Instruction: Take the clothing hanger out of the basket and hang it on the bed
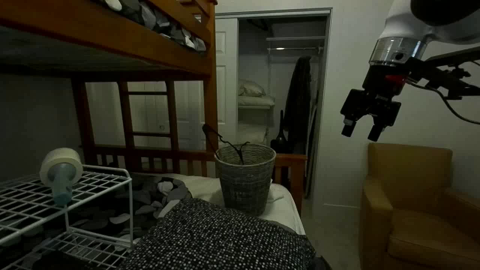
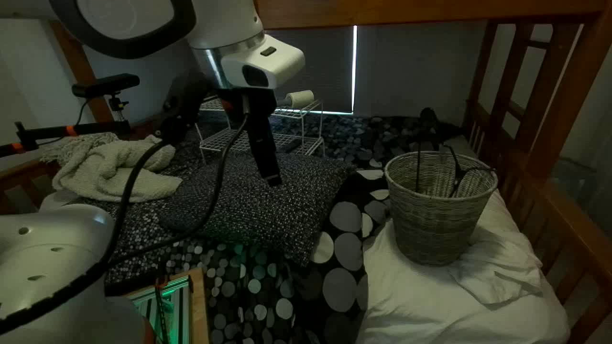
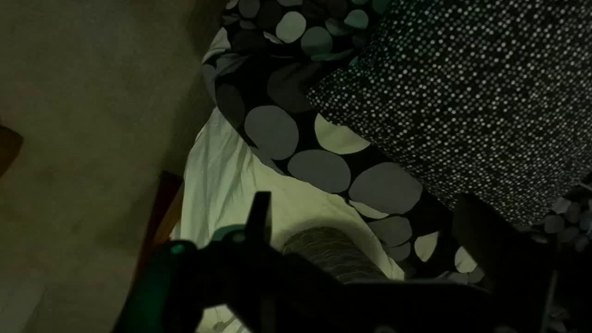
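Note:
The clothing hanger [image 1: 240, 153] is thin and dark and stands tilted in the basket [image 1: 245, 183], with one arm and its hook above the rim. It also shows in an exterior view [image 2: 457, 173]. The grey woven basket [image 2: 435, 229] stands upright on the white sheet; in the wrist view only part of its wall [image 3: 326, 249] shows, and the hanger is hidden. The brown wooden bunk bed [image 1: 210, 112] has rails and a ladder end behind the basket. My gripper [image 1: 360, 134] is open and empty, high up and apart from the basket; its fingers are spread in the wrist view [image 3: 365, 196].
A white wire rack [image 1: 107, 168] with a white roll [image 1: 62, 161] stands on the bed. A dotted pillow [image 1: 225, 240] lies in front of the basket. A tan armchair [image 1: 412, 180] stands below the gripper's side. A light blanket [image 2: 114, 167] lies on the mattress.

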`<state>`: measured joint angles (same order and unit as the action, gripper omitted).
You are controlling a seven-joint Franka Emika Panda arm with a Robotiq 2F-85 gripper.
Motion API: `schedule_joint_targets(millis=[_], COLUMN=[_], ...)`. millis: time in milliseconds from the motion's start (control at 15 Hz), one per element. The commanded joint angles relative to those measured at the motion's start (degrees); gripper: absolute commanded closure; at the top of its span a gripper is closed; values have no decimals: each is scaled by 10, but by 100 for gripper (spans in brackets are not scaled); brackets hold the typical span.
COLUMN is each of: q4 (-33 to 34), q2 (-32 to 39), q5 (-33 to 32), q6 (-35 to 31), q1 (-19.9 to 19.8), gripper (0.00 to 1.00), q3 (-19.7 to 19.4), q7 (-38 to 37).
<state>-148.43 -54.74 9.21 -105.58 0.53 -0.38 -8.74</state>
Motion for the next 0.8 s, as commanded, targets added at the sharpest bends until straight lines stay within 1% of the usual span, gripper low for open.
schedule_joint_targets(millis=[0,267,333,400,533,600,667,733], q4=[1,1,4,5,11,21,24,42], q2=[1,1,14,28,70,109,132,176], q5=[6,6,3,1,-16,-13,-14,-9], q6=[2,2,-17,-43,-115,-172,-217,-273], q1=[-8,-8,-25,-40,-71,-84,-97,-106], gripper=[0,0,0,0,0,0,0,0], q3=[5,5,14,17,20,9,11,5], q7=[6,6,-23,-43,-68,-70,-83,-85])
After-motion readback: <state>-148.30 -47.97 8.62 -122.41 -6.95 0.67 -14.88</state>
